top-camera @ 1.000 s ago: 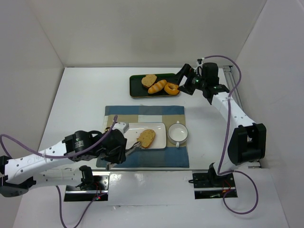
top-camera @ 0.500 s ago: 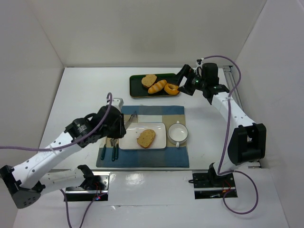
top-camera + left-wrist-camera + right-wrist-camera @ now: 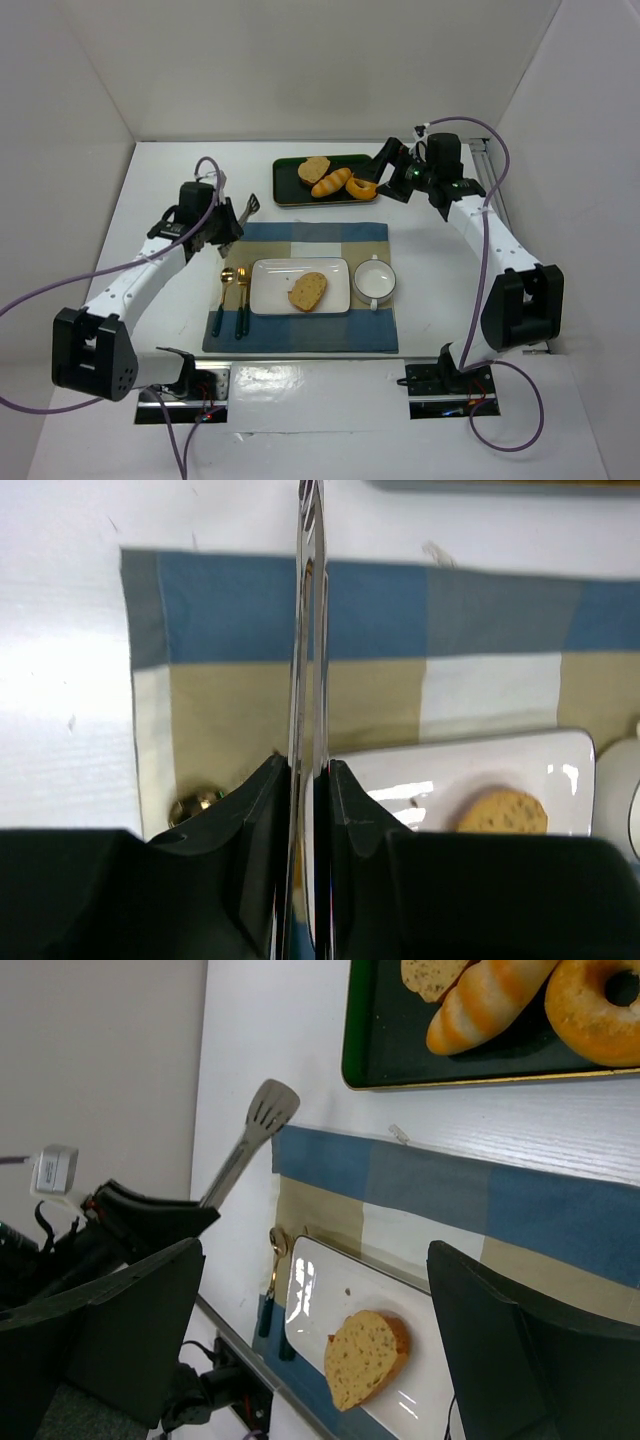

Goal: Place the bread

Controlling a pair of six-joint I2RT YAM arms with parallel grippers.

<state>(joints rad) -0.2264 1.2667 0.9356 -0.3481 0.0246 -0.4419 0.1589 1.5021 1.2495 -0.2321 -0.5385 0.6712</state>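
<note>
One pair of metal tongs [image 3: 308, 630], held near the handle end by the left gripper [image 3: 308, 780]. The gripper's fingers clamp both arms from either side. Tongs arms are pressed almost together, with only a thin slit between them. Nothing sits between the slotted tips, which touch nothing.

- **Position of tongs:** tips hang over bare table [image 3: 170, 170] by the far left corner of the checked placemat [image 3: 300, 235], short of the dark green tray [image 3: 290, 195]. Judged reason: an empty tool held away from the setting, so it cannot brush anything.
- **One slice, the bread [image 3: 308, 290]:** lies flat on the right half of the white rectangular plate [image 3: 265, 275], at the middle of the placemat and apart from the tongs. Judged placed.
- **One gold fork [image 3: 227, 292] and one gold spoon [image 3: 243, 295]:** blue handles, just left of the plate.
- **One white handled bowl [image 3: 375, 278]:** just right of the plate.
- **On the tray:** one paler slice [image 3: 314, 168], one long orange roll [image 3: 331, 182], one doughnut [image 3: 361, 187].
- **Right gripper [image 3: 388, 175]:** fingers spread wide and empty, hovering by the tray's right end near the doughnut.
</note>
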